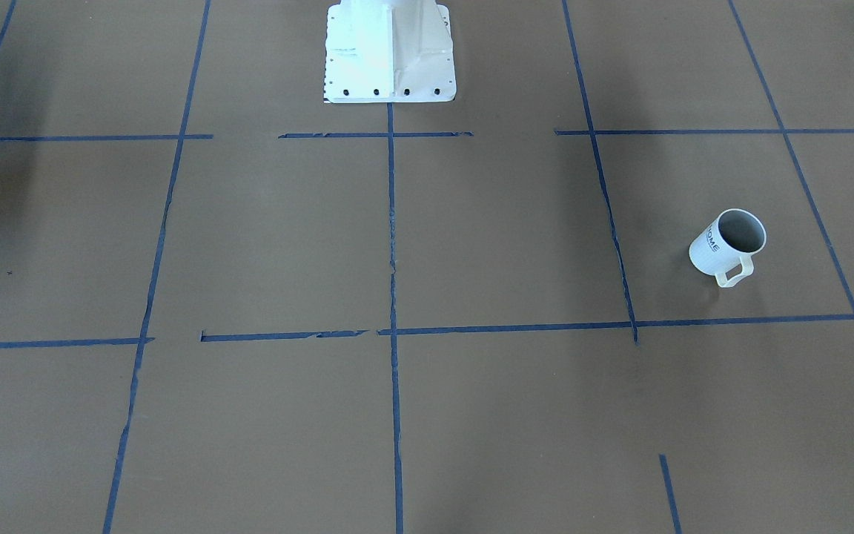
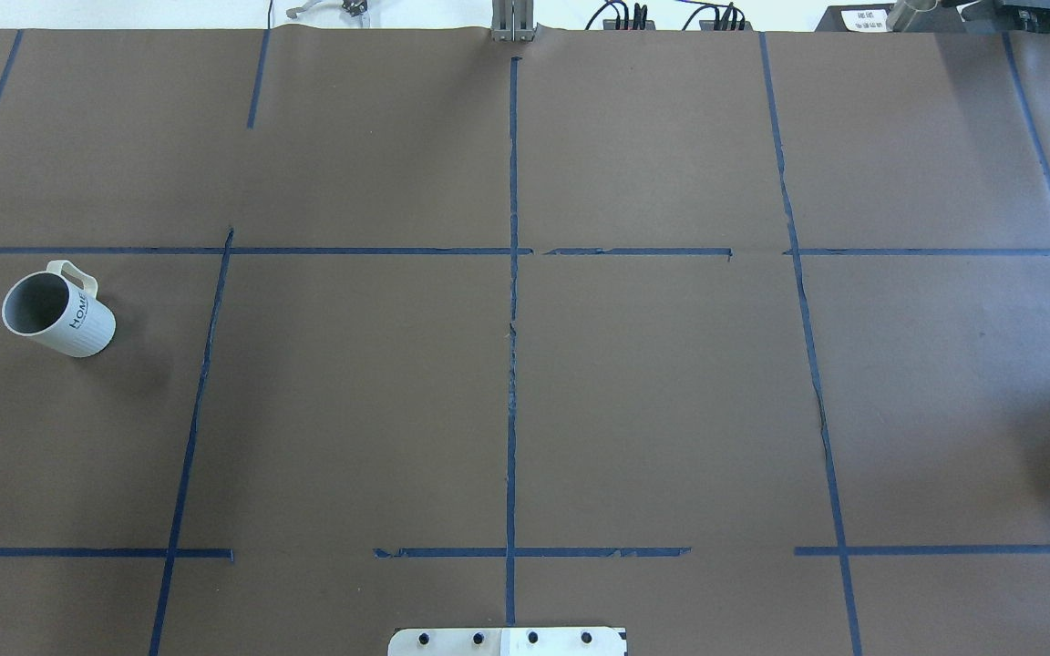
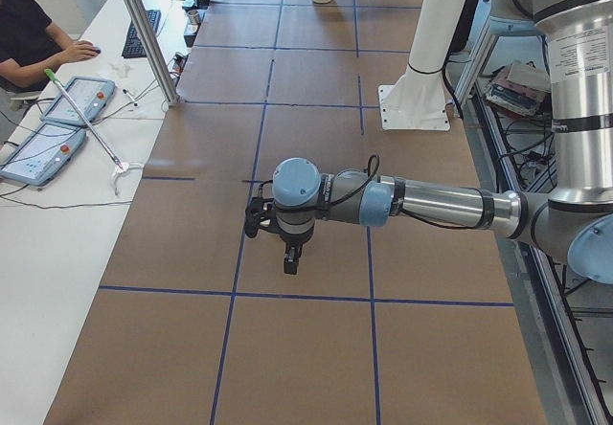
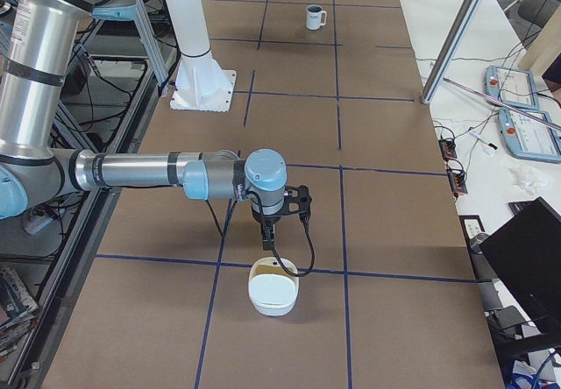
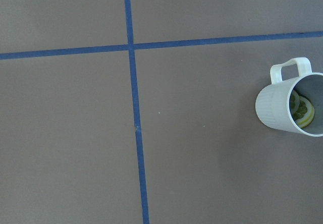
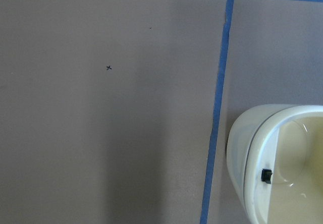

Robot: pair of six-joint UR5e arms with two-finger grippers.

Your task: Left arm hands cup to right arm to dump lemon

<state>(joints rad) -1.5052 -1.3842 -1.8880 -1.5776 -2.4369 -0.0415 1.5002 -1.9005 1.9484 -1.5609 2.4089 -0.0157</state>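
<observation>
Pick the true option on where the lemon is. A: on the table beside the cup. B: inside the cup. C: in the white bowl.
B: the left wrist view looks down into the cup and shows the lemon lying inside it.

The desk [image 2: 653,410], papered brown and gridded with blue tape lines [image 2: 512,364], is carrying the white cup [image 2: 58,314], which is standing upright near the left pincer [image 3: 290,264], off to one side of it rather than beneath. A white bowl [image 4: 273,294] is sitting by a tape line almost directly below the right pincer [image 4: 267,236]. The white robot base [image 1: 390,52] is standing well apart from both pincers.
</observation>
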